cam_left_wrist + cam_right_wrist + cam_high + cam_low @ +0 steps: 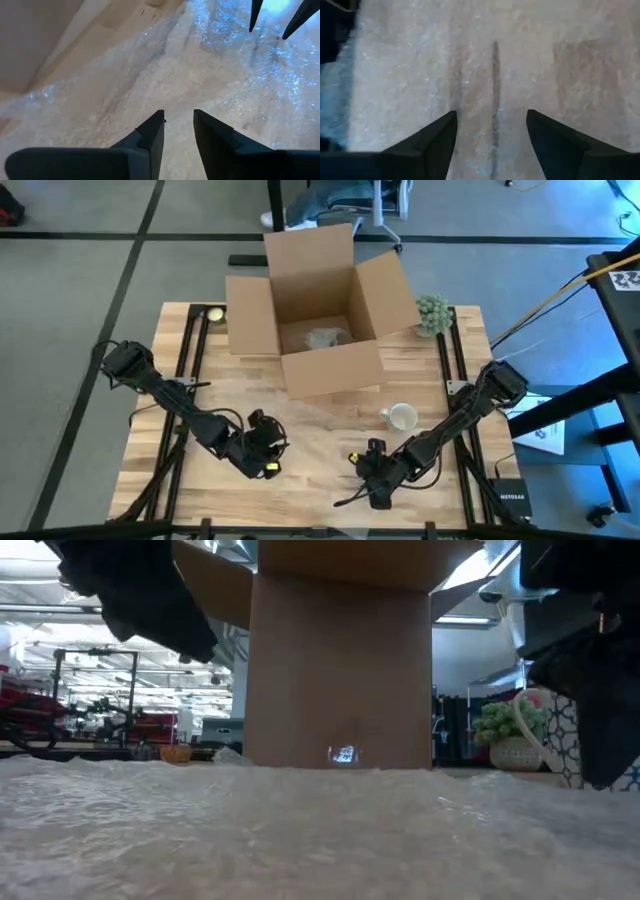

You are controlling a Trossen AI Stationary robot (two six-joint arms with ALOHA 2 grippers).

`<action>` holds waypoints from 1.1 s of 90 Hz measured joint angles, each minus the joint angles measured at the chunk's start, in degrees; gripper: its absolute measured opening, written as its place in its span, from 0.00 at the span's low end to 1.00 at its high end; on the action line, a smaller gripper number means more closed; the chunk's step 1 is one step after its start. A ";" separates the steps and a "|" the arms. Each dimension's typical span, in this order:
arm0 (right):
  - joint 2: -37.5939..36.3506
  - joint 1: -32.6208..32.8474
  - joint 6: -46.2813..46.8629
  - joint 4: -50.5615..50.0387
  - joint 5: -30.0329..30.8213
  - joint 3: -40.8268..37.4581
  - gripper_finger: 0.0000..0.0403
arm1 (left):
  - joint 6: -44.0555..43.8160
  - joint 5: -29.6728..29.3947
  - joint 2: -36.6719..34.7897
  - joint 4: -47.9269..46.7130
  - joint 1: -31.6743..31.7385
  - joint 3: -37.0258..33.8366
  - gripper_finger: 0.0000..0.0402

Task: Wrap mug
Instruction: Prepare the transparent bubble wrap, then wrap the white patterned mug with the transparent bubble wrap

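Observation:
A sheet of clear bubble wrap (300, 830) lies flat on the near middle of the wooden table (200, 370). The white mug (401, 417) rests on the table just right of the wrap, between the box and my right arm. My left gripper (264, 450) stands low over the wrap's left part, open by a narrow gap (179, 120). At the near side, my right gripper (376, 478) is open wide over the wrap (495, 60). The tabletop grain shows through the sheet. Nothing sits between either pair of fingers.
An open cardboard box (320, 310) stands at the far middle, with a bit of crumpled wrap (322, 337) inside. A small green plant (433, 313) sits by its right flap. A small round object (214, 313) lies at the far left corner.

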 joint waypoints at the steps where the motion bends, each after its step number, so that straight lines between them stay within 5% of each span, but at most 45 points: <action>1: -0.24 -0.01 0.00 -0.13 -0.29 0.01 0.56 | 0.22 0.00 0.00 -0.01 0.00 0.02 0.22; 32: -12.88 -0.03 1.54 -9.19 -1.97 0.07 0.56 | 0.87 -0.59 -2.75 -4.54 2.05 0.05 0.22; 56: -24.54 -0.03 11.04 -26.61 -0.38 0.18 0.56 | -0.41 -0.61 -2.75 -4.60 1.58 0.05 0.22; 77: -24.00 -0.14 16.34 -46.03 7.86 0.16 0.56 | -0.58 -0.61 -2.75 -4.74 1.51 0.05 0.22; 99: -19.98 -1.03 13.21 -48.00 12.71 0.14 0.56 | -0.57 -0.72 -2.74 -4.44 1.51 -0.49 0.22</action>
